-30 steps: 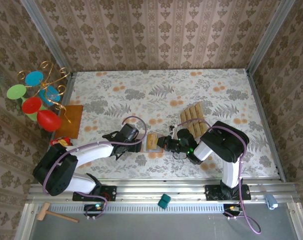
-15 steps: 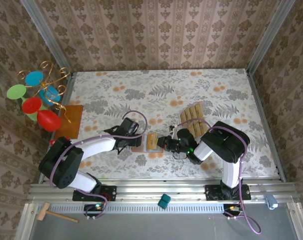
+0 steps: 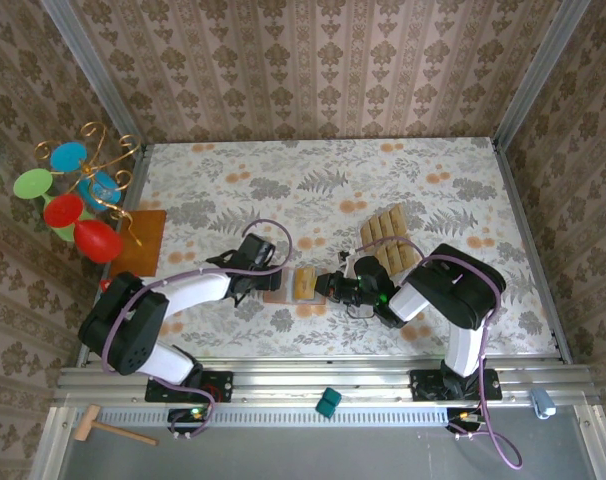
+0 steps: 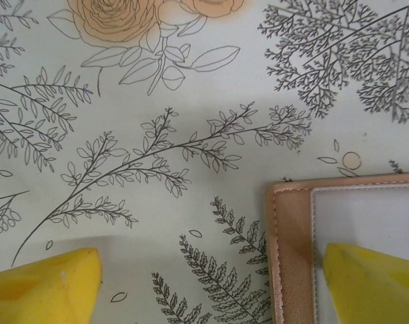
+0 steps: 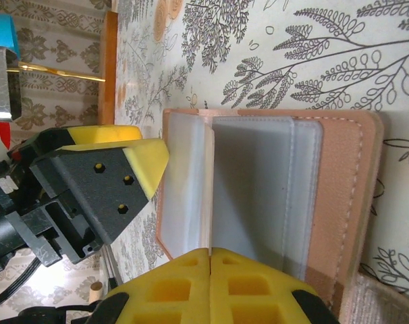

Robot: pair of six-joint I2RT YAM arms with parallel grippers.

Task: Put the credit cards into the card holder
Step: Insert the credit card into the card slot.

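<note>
The card holder (image 3: 283, 292) lies open on the floral table, tan inner face and clear pockets up (image 5: 258, 182). My right gripper (image 3: 321, 285) is shut on one credit card (image 5: 210, 189), held nearly flat over the holder's middle fold. My left gripper (image 4: 208, 290) is open at the holder's left side: one yellow finger (image 4: 373, 283) sits over the clear pocket by the stitched corner (image 4: 292, 250), the other finger (image 4: 42, 283) over bare table. That left finger (image 5: 133, 152) also appears in the right wrist view. Several more tan credit cards (image 3: 388, 240) lie in a row behind my right arm.
An orange-brown board (image 3: 143, 240) with a gold wire stand and coloured discs (image 3: 78, 190) stands at the table's left edge. A teal block (image 3: 328, 402) and a small wooden mallet (image 3: 103, 428) lie on the near rail. Patterned walls close in three sides.
My left gripper has moved a little toward the table's far side, still at the holder's left side. The right gripper with its card has hardly moved.
</note>
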